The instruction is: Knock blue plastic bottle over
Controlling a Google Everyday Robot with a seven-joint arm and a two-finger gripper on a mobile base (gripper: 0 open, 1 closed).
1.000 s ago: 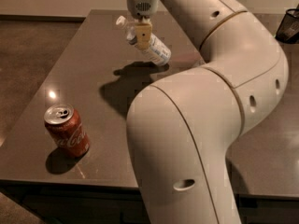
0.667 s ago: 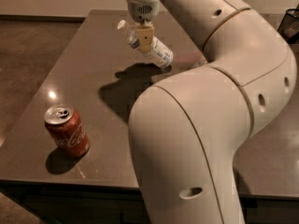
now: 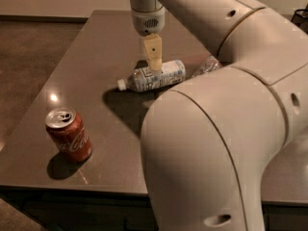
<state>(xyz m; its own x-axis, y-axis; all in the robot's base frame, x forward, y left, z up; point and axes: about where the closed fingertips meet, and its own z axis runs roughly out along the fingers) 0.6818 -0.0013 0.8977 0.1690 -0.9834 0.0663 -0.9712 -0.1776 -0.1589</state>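
The blue plastic bottle lies on its side on the dark table, white cap pointing left, pale blue-and-white label facing up. My gripper hangs straight down from the wrist over the middle of the bottle, its tip right at or just above the label. The large white arm fills the right half of the view and hides the table behind it.
A red soda can stands upright near the table's front left. A smaller clear ribbed bottle lies to the right of the blue bottle, partly hidden by the arm. The table's front edge runs along the bottom.
The bottle was tilted up at the gripper before; now it lies flat on the table with the cap to the left. The can has not moved.
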